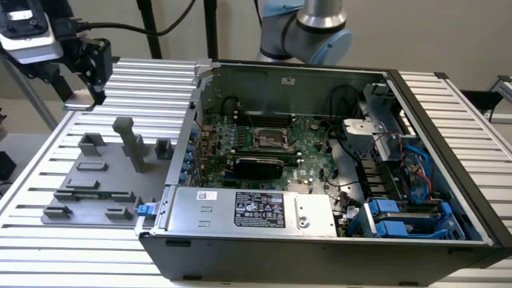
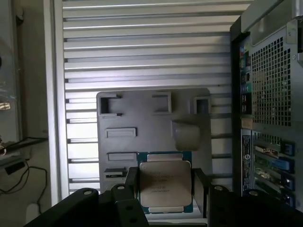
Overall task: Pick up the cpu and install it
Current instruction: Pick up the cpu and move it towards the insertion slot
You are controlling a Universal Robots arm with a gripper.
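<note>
The cpu [image 2: 164, 183], a small square chip with a silver metal top and a green border, sits between my gripper's [image 2: 164, 189] two black fingers [image 2: 130, 185], which are shut on its opposite edges. It is held in the air above the grey fixture plate [image 2: 142, 142]. In the exterior view my gripper [image 1: 92, 90] hangs at the far left over the slatted table, with the cpu [image 1: 80, 102] at its tip, well away from the open computer case [image 1: 320, 252]. The motherboard's empty cpu socket [image 1: 270, 139] lies inside the case.
The grey fixture plate [image 1: 96, 180] carries upright posts and slots at the exterior view's left. A silver box with a black label [image 1: 256, 210] sits along the case's near side. Cables and blue drive bays [image 1: 400, 219] fill its right part. The case's rear wall [image 2: 270, 118] stands close by.
</note>
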